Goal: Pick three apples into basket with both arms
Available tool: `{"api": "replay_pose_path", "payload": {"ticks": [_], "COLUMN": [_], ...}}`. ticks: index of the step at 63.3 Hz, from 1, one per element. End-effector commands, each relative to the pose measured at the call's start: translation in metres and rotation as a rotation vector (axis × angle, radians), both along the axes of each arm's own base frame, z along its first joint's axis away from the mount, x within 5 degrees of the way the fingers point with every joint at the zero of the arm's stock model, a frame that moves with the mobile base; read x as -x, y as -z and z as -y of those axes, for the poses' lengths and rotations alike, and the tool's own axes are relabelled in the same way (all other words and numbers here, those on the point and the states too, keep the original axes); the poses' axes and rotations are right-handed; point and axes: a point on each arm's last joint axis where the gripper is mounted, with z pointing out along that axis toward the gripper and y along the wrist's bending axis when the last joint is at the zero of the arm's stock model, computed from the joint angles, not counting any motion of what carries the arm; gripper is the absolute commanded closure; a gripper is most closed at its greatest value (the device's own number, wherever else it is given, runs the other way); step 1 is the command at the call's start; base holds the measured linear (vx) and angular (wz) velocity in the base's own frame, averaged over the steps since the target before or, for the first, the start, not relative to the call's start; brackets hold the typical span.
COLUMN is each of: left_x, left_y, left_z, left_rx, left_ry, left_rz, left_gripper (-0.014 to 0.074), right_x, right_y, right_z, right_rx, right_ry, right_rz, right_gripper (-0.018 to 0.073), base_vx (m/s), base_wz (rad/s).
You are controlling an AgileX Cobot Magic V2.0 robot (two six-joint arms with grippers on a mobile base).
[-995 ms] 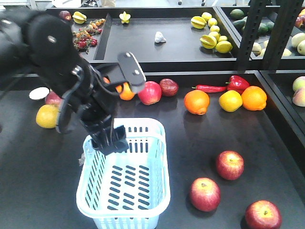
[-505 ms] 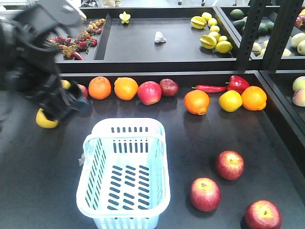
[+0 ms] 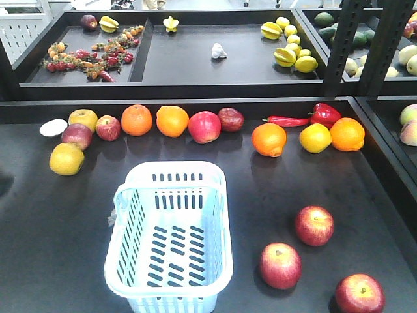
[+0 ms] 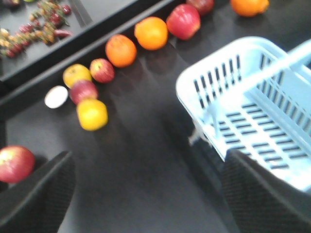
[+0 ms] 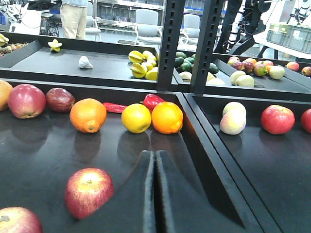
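Red, yellow-streaked round apples [image 3: 314, 225], all three, sit on the dark tabletop [image 3: 260, 189] in the lower right of the front view. They're well apart from the pale blue slotted plastic basket [image 3: 174, 168] at lower centre, which has nothing in it. Right wrist view is the one that matters imo: the black right claw [image 5: 155, 160] has its fingers pressed together with nothing between, and the nearest apple [image 5: 89, 191] lies just to its lower left. So the right arm looks closer. Black left claw [image 4: 148, 174] is spread wide and empty, basket off to its upper right. Apples are round, so no long axis to fuss over.
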Motion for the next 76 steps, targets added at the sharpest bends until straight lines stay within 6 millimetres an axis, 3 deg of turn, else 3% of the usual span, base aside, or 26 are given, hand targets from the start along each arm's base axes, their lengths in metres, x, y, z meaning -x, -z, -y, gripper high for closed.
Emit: {"api": "replay_pose_path", "payload": {"ticks": [1, 25, 39, 46, 58, 67, 76], "left_x": [0.013, 0.061, 0.066, 0.064, 0.062, 0.062, 0.062], "left_y": [0.002, 0.062, 0.106, 0.110, 0.138, 0.145, 0.146], "left_z": [-0.003, -0.003, -0.002, -0.001, 0.000, 0.000, 0.000], "left_rx": [0.091, 0.365, 0.402, 0.410, 0.371, 0.371, 0.373], "left_ry": [0.035, 0.279, 0.298, 0.299, 0.291, 0.286, 0.284], "left_rz": [0.080, 0.228, 0.186, 0.202, 0.154, 0.144, 0.140], "left_gripper": [0.0011, 0.0022, 0.0088, 0.0126, 0.0186, 0.0321, 0.0606], "right_x": [-0.001, -0.001, -0.001, -0.001, -0.001, -0.001, -0.001], "right_y": [-0.004, -0.004, -0.004, -0.004, -0.004, -0.004, -0.004], "right_z": [0.000, 0.000, 0.000, 0.000, 0.000, 0.000, 0.000], "right_rx": [0.014, 0.014, 0.014, 0.014, 0.014, 0.014, 0.014], "right_ry": [0.000, 0.000, 0.000, 0.000, 0.000, 0.000, 0.000], "right_rz": [0.063, 0.063, 0.063, 0.063, 0.063, 0.063, 0.063], "right_gripper": [0.0568, 0.0568, 0.0568, 0.0568, 0.0568, 0.0568, 0.0568], "base_vx": [0.00, 0.00, 0.00, 0.00, 0.00, 0.00, 0.00], "base_wz": [0.00, 0.00, 0.00, 0.00, 0.00, 0.00, 0.00]}}
